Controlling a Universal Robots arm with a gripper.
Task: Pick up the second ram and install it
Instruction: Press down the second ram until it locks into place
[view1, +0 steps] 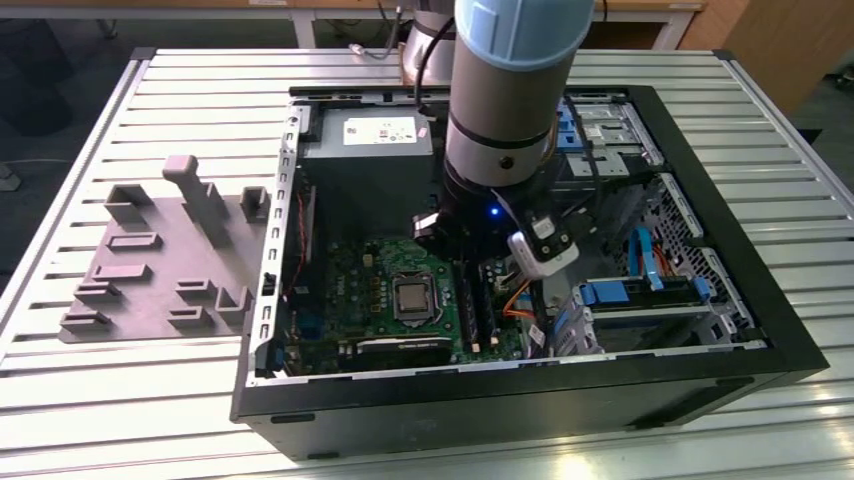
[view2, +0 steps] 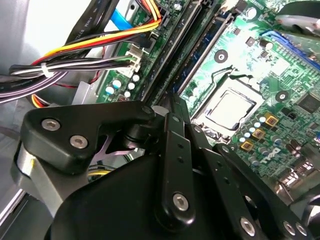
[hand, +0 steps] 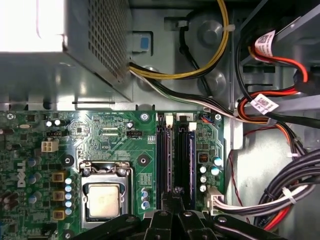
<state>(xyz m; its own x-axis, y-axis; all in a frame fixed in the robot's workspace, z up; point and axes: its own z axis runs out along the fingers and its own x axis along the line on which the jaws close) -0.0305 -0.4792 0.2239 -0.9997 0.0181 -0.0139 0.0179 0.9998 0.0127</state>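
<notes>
Gripper, fingers pressed together, is hovering over the motherboard sockets; second ram is sitting in one socket

Grey holder plate; green board

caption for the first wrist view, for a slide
Gripper poised above the memory slots on the green motherboard, beside the processor socket.

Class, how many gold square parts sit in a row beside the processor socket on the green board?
3 gold square parts, all in one row alongside the processor socket: one end, the middle, the other end. Others may be hidden.
</notes>
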